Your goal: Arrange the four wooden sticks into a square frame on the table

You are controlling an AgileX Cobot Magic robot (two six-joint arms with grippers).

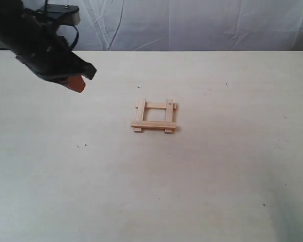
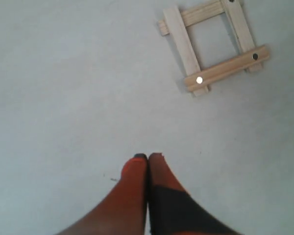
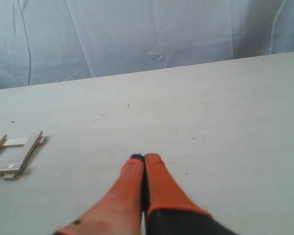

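Observation:
The four wooden sticks lie as a square frame [image 1: 154,116] near the middle of the table [image 1: 217,166], two strips resting across the other two with ends jutting past the corners. The same square frame [image 2: 213,44] shows in the left wrist view, and the square frame [image 3: 14,155] sits at the edge of the right wrist view. My left gripper [image 1: 77,83] hangs above the table at the far left, well away from the frame, shut with nothing in it; the left gripper [image 2: 148,156] shows its orange fingers pressed together. My right gripper [image 3: 144,157] is shut and empty, outside the exterior view.
A wrinkled white cloth backdrop [image 1: 192,22] hangs behind the table's far edge. A few tiny dark specks [image 1: 81,145] dot the tabletop. The left arm's black body [image 1: 35,43] fills the upper left corner.

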